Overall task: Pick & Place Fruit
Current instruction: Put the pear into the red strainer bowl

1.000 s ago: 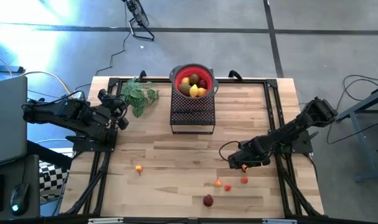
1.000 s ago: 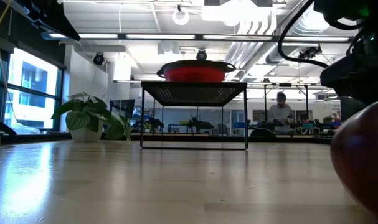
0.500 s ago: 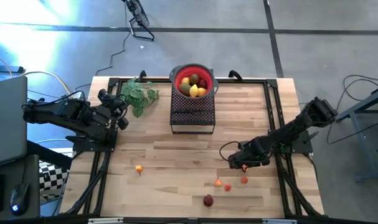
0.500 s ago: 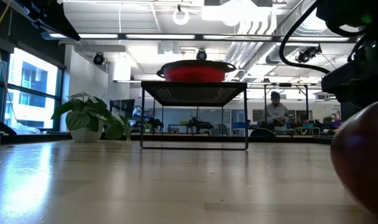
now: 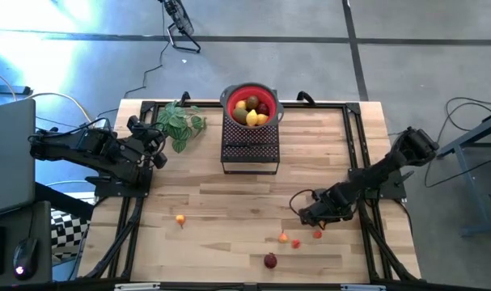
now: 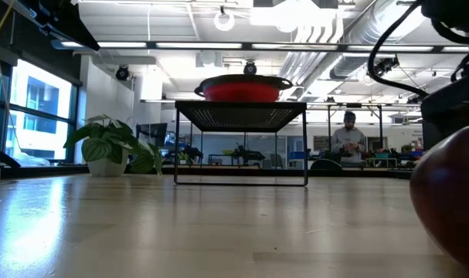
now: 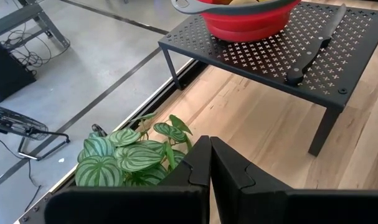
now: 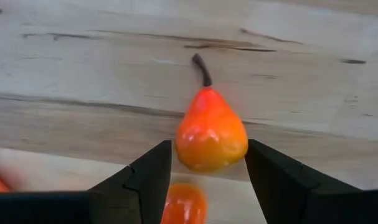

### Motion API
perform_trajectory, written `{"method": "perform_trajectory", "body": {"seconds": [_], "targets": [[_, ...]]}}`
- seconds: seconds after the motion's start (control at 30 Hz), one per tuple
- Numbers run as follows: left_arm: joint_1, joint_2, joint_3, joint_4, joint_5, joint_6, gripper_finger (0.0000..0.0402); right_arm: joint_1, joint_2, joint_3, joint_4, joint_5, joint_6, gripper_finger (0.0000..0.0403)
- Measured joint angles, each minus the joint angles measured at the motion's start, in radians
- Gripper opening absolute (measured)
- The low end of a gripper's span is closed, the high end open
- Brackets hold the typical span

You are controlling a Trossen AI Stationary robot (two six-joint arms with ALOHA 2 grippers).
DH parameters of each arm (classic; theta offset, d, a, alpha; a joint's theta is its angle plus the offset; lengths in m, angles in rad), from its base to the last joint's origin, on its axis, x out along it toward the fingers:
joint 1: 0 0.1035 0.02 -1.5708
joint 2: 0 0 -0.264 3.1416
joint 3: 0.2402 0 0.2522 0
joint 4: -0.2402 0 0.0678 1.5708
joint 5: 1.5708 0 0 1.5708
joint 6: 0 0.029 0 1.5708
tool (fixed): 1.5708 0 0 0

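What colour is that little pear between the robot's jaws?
The pear is orange shading to red, with a dark stem; the right wrist view shows it best.

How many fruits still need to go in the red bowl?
Several fruits already sit in the red bowl on the black stand. The right gripper has its fingers on either side of a small orange pear on the table. Left on the wood: two orange fruits, two small red ones and a dark red ball. The left gripper waits, shut.
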Motion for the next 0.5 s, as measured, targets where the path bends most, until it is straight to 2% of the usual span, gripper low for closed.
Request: {"method": "perform_trajectory", "body": {"seconds": [0.5], "targets": [[0.0,0.0,0.0,0.0,0.0,0.0,0.0,0.015,-0.002,-0.006,-0.005,0.084,0.019,0.0193]]}}
